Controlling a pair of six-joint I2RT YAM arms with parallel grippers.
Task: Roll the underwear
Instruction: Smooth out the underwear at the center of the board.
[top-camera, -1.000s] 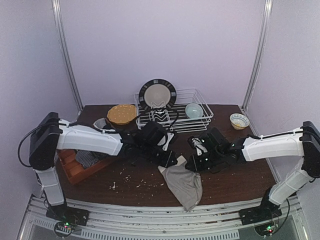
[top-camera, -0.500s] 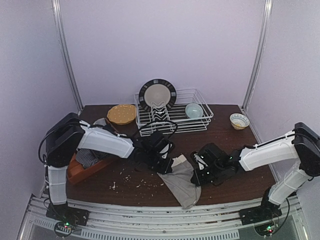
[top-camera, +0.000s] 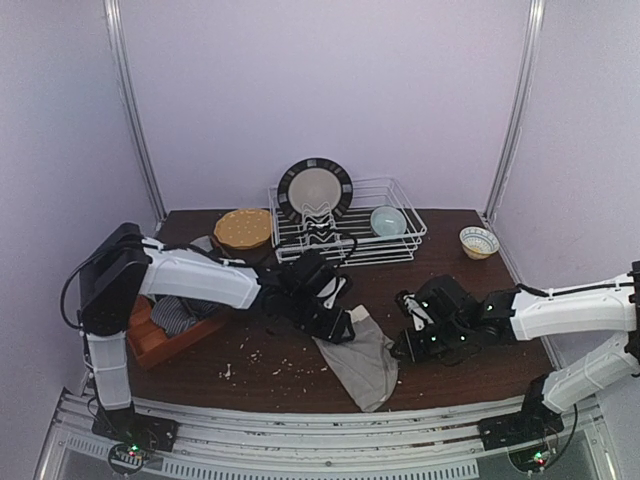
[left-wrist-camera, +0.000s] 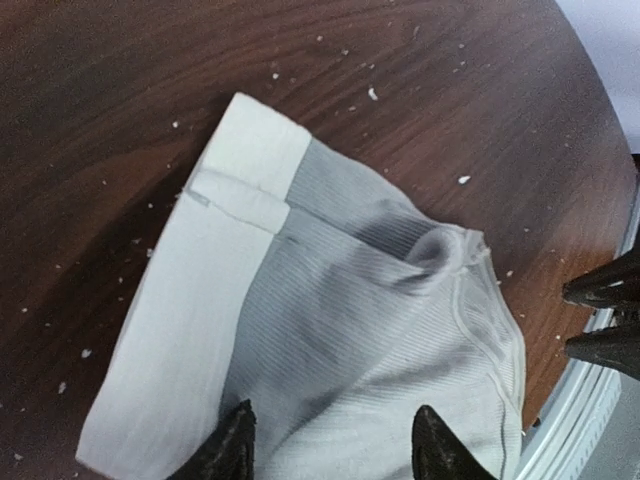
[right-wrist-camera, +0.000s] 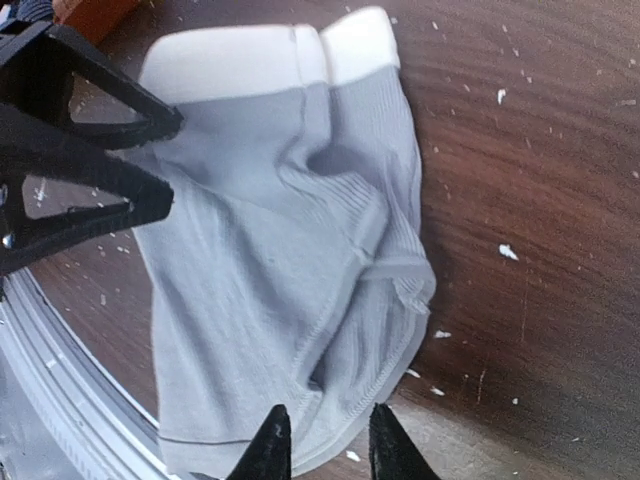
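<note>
A: Checking progress: we see grey underwear (top-camera: 365, 350) lying flat on the table (top-camera: 460, 380), near the front edge, between the two arms. No roll in it.
B: Agreed. We note the waistband (left-wrist-camera: 200, 300) is the pale strip at the far end. One corner is folded over, and there's a small pucker mid-cloth. Neither counts as rolling.
A: Left gripper (left-wrist-camera: 333, 452)?
B: We mark it wide, fingers parted over the cloth near the waistband, nothing between them.
A: Right gripper (right-wrist-camera: 325, 445)?
B: Narrow gap, tips hovering at the garment's right edge. We see cloth under them, but as far as we can tell it isn't pinched.
A: Any more pieces?
B: We see a striped one (top-camera: 178, 315) in the crate (top-camera: 150, 345) at left, well apart from the grey one. We can't make out other colours in there.
A: So we judge that the grey one is laid out roughly flat and rolling hasn't begun. Left to do are smoothing that pucker, rolling this piece, then whatever sits in the crate.
B: We agree. It's early stage, with nothing finished on the table.
</note>
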